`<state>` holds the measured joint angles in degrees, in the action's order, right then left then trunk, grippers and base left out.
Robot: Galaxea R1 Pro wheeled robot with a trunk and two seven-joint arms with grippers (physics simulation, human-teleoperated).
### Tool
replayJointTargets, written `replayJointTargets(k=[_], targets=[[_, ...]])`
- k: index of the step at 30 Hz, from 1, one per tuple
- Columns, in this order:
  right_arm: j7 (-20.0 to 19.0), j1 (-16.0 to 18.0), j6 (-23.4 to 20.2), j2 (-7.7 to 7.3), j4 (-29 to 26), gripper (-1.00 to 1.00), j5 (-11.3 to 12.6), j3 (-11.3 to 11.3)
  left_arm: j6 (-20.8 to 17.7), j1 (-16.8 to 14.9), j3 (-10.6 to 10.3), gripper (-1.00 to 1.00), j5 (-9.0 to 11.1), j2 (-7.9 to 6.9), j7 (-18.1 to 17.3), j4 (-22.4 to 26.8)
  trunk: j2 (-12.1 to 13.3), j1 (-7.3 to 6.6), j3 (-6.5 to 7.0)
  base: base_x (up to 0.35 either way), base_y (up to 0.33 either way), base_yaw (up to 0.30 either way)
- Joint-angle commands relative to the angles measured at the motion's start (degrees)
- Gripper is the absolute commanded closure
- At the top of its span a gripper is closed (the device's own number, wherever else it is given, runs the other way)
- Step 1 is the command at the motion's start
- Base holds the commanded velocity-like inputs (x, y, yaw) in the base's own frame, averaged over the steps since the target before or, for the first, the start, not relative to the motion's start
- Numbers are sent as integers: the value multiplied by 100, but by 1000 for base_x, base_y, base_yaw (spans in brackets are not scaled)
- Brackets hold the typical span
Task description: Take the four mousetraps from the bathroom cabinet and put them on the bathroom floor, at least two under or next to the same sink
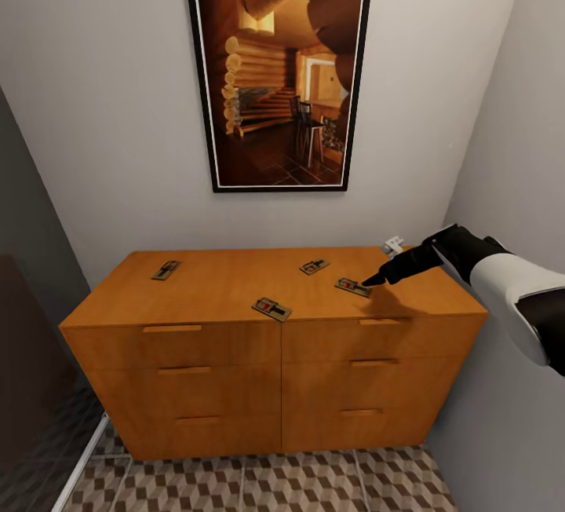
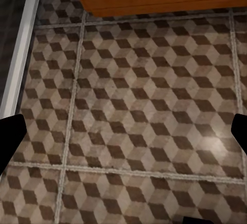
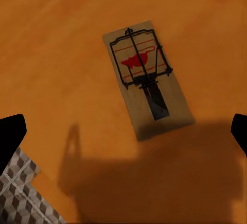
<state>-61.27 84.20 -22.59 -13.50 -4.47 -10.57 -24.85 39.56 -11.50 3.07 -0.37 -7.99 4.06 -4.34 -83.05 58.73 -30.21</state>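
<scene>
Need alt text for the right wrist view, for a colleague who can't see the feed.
A mousetrap lies flat on the orange-brown top of the cabinet, a tan board with dark wire and a red mark. The open right gripper hangs above it, dark fingertips at either edge, casting a shadow. Patterned bathroom floor shows past the cabinet's edge.

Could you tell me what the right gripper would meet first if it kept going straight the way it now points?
Most likely the mousetrap lying flat on the cabinet top: the right gripper points down at it with its jaws spread, nothing between. How much gap remains is hard to judge.
</scene>
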Motion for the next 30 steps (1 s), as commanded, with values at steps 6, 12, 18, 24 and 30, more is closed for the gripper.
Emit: replayJointTargets(k=[6, 12, 18, 24, 30], targets=[[-30, 1, -4, -56, 21, -100, -59, 50, 35, -10, 27, -100, -7, -1, -2, -23, -3, 0, -6, 0, 0, 0], [-34, 0, 215, -86, 196, -100, -59, 50, 36, -13, 27, -100, -7, -1, -2, -23, -3, 0, -6, 0, 0, 0], [-28, 0, 263, -86, 238, -100, -59, 50, 41, -11, 27, -100, -7, -1, -2, -23, -3, 0, -6, 0, 0, 0], [-26, 0, 271, -84, 262, -100, -59, 50, 43, -11, 27, -100, -7, -1, -2, -23, -3, 0, -6, 0, 46, 0], [-26, 0, 272, -76, 270, -100, -58, 50, 43, -10, 27, -100, -7, -1, -2, -23, -3, 0, -6, 0, 68, 0]])
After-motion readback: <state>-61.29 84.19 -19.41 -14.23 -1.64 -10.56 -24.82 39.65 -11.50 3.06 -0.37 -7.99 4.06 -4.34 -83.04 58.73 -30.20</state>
